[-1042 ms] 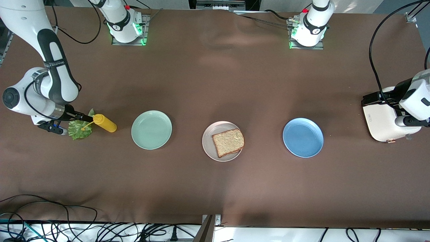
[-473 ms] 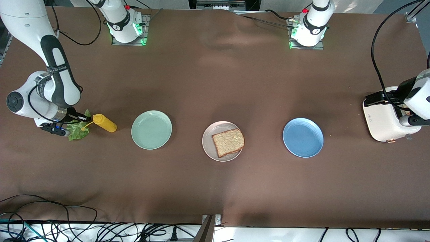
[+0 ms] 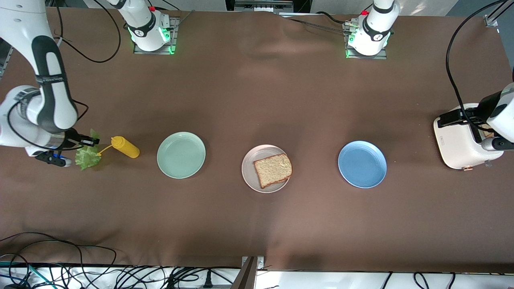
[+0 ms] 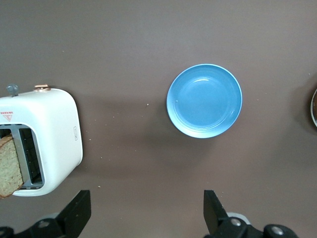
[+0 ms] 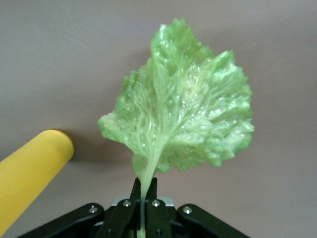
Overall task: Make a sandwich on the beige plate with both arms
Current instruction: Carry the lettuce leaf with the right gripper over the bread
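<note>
Brown bread slice (image 3: 273, 169) flat on beige plate (image 3: 249, 170); ruffled lettuce leaf (image 5: 183, 116) pinched by stem.

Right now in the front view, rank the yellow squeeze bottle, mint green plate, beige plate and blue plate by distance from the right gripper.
The right gripper, shut on the green lettuce leaf, is at the right arm's end of the table.
1. Yellow squeeze bottle, beside the leaf.
2. Round mint green plate, next along the row.
3. Round beige plate, mid-table, carrying a brown bread slice.
4. Round blue plate, toward the left arm's end.
</note>
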Tool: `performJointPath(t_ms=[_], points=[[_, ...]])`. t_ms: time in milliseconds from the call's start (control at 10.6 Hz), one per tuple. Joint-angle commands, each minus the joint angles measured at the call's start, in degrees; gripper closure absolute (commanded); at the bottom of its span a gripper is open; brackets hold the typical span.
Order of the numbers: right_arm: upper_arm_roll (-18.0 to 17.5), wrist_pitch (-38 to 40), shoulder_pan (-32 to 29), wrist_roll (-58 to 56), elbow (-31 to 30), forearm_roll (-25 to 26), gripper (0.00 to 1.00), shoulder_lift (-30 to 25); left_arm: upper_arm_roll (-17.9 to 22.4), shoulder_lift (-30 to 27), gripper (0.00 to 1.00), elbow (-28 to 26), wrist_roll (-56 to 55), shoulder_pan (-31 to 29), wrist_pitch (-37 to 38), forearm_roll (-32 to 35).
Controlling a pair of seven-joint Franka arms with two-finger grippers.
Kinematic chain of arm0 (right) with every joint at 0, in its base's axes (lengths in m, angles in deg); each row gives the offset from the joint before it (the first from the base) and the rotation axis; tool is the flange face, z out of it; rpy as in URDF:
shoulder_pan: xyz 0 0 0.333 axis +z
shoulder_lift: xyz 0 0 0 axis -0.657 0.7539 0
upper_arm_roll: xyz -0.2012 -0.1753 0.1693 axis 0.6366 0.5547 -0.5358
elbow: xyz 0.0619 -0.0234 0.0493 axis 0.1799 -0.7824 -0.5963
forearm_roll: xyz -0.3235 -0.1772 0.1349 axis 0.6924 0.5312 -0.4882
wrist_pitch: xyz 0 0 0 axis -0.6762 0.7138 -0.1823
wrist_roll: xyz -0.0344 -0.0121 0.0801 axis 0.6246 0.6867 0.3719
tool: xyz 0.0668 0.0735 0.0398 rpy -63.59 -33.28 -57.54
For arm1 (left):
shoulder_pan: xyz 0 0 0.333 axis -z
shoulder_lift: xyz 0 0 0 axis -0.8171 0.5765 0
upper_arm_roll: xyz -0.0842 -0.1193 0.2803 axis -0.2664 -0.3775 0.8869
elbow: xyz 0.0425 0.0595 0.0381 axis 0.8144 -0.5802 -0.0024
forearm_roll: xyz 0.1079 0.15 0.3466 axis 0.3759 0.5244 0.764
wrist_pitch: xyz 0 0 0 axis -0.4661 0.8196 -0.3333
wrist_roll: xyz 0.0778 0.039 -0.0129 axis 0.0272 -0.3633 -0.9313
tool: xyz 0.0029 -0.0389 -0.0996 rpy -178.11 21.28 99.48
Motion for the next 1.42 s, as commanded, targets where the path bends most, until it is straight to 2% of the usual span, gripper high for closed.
performJointPath(t_ms=[0,189,379,663,852,1042,1231,1326], points=[[1.27,12.07,-0.43,-1.34,6.74,3.18,1.00,-2.39,-0.49,-0.19,0.00,0.87,-0.43,-0.61,0.82,1.93],[1.54,19.39,-0.08,-0.99,11.39,7.75,1.00,-4.58,-0.49,-0.28,0.00,0.87,-0.43,-1.13,0.82,2.02],[1.01,26.77,1.40,-0.46,17.19,8.12,1.00,-5.03,-0.49,-0.37,0.00,0.87,-0.43,-1.40,0.82,1.58],[1.01,31.97,7.63,3.48,22.04,8.03,1.00,-5.21,-0.58,-0.28,0.00,0.96,-0.43,-1.49,0.82,1.75],[0.92,32.51,14.12,8.21,23.11,7.42,1.00,-5.12,-0.49,-0.02,0.00,0.87,-0.34,-1.75,0.82,1.93],[0.84,31.56,22.20,22.66,23.02,5.76,1.00,-4.51,-0.49,-0.10,0.00,0.96,-0.34,-2.19,0.73,1.75],[0.84,27.09,28.80,39.10,23.02,1.03,1.00,-2.93,-0.49,-0.02,0.00,2.35,-0.17,-2.45,0.73,1.75],[0.84,23.50,30.92,45.01,23.02,-3.18,1.00,-1.01,-0.49,-0.02,0.00,2.54,0.01,-2.54,0.73,1.75]])
